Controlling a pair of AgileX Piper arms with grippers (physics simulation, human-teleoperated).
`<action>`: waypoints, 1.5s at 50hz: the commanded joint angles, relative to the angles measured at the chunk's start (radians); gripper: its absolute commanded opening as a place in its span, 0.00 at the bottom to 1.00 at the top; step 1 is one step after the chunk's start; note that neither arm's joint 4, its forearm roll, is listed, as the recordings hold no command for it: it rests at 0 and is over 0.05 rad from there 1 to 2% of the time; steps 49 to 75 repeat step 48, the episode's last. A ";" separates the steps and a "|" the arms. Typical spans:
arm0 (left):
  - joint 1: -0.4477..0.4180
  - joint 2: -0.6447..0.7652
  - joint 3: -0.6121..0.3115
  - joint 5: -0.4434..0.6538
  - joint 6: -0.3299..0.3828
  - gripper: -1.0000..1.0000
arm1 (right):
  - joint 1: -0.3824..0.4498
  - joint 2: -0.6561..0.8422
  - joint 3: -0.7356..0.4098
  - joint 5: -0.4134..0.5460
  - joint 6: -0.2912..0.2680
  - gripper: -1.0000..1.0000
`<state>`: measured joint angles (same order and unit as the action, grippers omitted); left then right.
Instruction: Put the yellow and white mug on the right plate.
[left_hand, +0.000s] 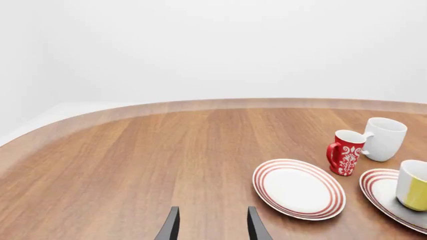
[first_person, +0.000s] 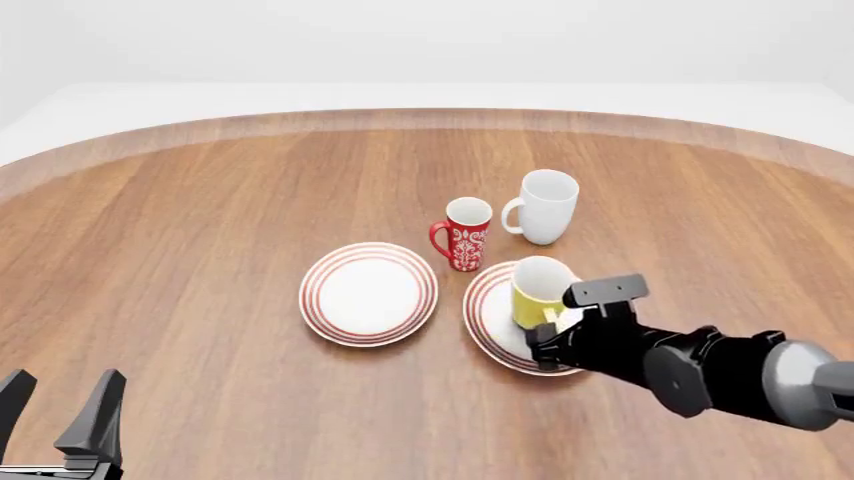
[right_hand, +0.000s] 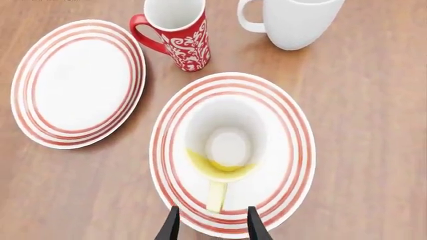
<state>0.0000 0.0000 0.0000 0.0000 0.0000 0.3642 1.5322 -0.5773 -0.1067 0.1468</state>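
The small yellow-and-white ceramic mug is seen standing upright on the right-hand round white plate with thin red rings, roughly at its middle, with its yellow handle turned toward the right gripper. That gripper is held just above and behind the handle with its fingers spread and nothing between them, so the mug appears to be released and the placing judged essentially done. The left gripper is likewise spread and empty, well apart from the crockery over bare wooden worktop. The matching left plate lies beside the right one, and a red patterned mug and a larger white mug stand just beyond. The yellow mug is judged rigid, light, smooth-glazed and therefore slippery, and liable to chip if knocked against the plate. Should it need regrasping, the handle or the rim wall beside it would be the surest hold.
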 joint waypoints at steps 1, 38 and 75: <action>0.000 0.000 0.000 0.000 0.000 1.00 | 0.024 -0.076 0.029 0.027 0.023 1.00; 0.000 0.000 0.000 0.000 0.000 1.00 | 0.110 -0.510 0.102 0.220 0.048 1.00; 0.000 0.000 0.000 0.000 0.000 1.00 | 0.117 -0.606 0.086 0.290 0.033 1.00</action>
